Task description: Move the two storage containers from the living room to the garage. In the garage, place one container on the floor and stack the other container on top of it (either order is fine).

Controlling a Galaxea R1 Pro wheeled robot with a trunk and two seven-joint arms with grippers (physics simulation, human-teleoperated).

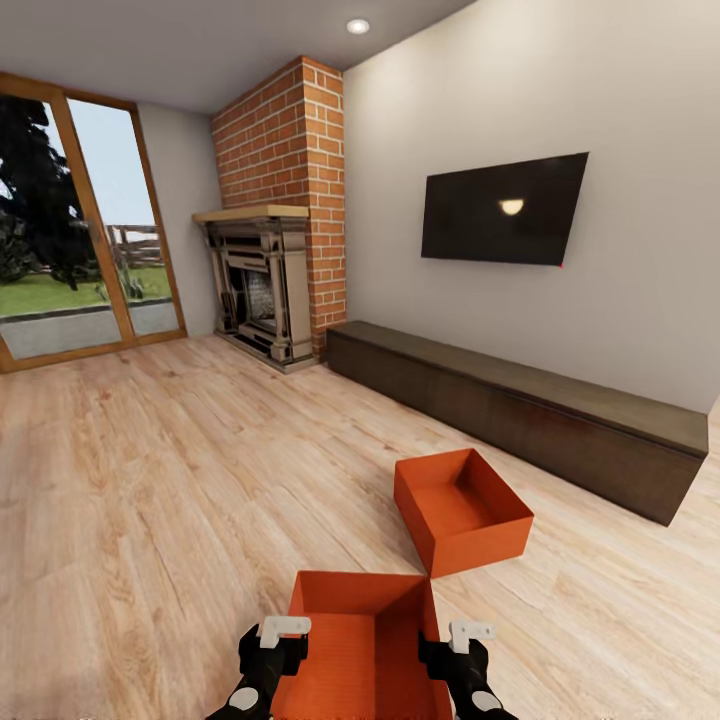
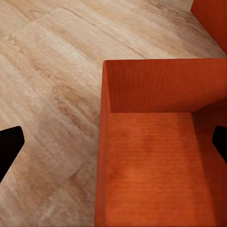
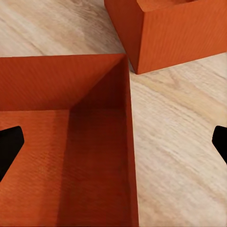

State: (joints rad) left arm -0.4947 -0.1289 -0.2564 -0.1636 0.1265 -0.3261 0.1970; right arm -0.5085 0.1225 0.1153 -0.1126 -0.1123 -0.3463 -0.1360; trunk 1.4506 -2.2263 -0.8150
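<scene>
We straddle the near box's (image 1: 362, 640) side walls with left gripper (image 1: 266, 640) and right gripper (image 1: 462, 645), both spread, for lifting.

Background fixtures, head view
Brick fireplace (image 1: 275, 250) in corner, wall TV (image 1: 503, 210) above low dark cabinet (image 1: 520, 405), glass doors (image 1: 80, 225) far left.

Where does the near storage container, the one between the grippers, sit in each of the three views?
Head view: near container at bottom centre, between both grippers.
Left wrist view: it fills the right half, one wall straddled.
Right wrist view: it fills the left half.
Shared landmark: the far container, corner to corner with it.
</scene>
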